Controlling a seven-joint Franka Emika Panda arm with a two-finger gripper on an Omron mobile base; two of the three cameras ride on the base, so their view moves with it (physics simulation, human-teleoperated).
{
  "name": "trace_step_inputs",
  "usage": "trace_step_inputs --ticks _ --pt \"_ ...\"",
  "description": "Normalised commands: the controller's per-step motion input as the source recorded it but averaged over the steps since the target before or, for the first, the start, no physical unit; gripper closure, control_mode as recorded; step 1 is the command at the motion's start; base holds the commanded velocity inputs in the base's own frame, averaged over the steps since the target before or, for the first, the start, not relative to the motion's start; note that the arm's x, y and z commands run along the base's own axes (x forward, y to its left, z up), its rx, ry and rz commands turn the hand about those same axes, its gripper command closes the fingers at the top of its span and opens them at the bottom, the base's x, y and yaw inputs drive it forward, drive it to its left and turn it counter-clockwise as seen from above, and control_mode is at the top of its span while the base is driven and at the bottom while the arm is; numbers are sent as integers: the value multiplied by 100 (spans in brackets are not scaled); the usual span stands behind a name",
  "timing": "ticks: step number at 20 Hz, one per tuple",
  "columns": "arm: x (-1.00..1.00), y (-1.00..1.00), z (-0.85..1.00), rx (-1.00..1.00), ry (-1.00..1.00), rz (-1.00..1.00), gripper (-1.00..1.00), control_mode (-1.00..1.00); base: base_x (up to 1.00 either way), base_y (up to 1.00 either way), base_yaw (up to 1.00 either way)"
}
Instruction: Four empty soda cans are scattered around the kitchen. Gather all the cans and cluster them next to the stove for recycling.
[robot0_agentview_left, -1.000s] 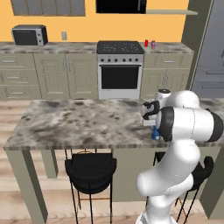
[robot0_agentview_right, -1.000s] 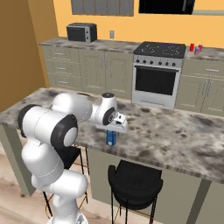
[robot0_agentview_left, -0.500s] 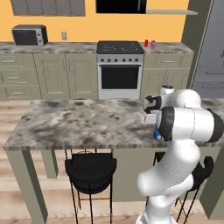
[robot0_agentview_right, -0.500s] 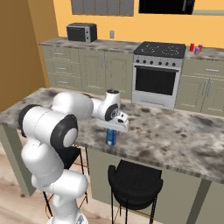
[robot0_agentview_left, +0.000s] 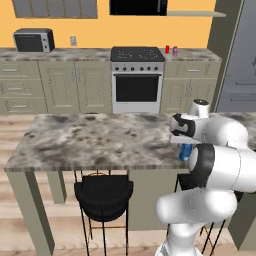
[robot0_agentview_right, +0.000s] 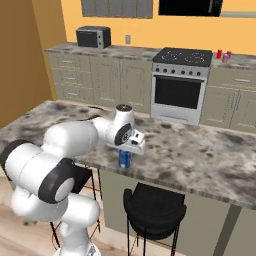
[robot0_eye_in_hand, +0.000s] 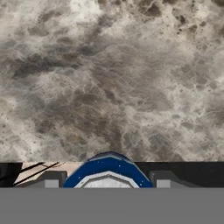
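The island counter (robot0_agentview_left: 90, 137) spreads across the middle of both base views, a slab of mottled grey-brown stone; its right end in the left base view is hidden behind the white arm, and its near edge runs across the bottom of the hand view. Against the orange back wall, upper centre of the left base view, stands the stove (robot0_agentview_left: 137, 79): flat black glass top with faint white rings, steel front, dark oven window. A black round-seated stool (robot0_agentview_left: 103, 192) on thin wire legs sits under the island, lower centre.

The blue can (robot0_agentview_right: 124, 159) is held upright in the air by the island's near edge, centre left of the right base view; its top is covered by the hand. In the left base view it is a blue sliver at centre right, mostly hidden by the arm. In the hand view its silvery top and blue shoulder are cut off by the bottom band.

The gripper (robot0_eye_in_hand: 107, 180) straddles the can, a dark fingertip on each side, closed on it as far as the frames tell.

Right of the stove, upper right, a red can (robot0_agentview_left: 167, 49) and a purple one (robot0_agentview_left: 175, 50) are too small for detail.
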Motion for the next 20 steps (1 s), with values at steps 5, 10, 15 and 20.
trace_step_inputs --ticks 5,10,15,20 --pt "-42 10 21 0 2 -11 100 -100 0 0 0" --pt "-40 11 13 -1 0 -7 100 -100 0 0 0" --pt "-26 13 1 -3 0 0 100 -100 0 0 0" --pt "-3 4 0 -1 0 0 100 100 0 0 0"
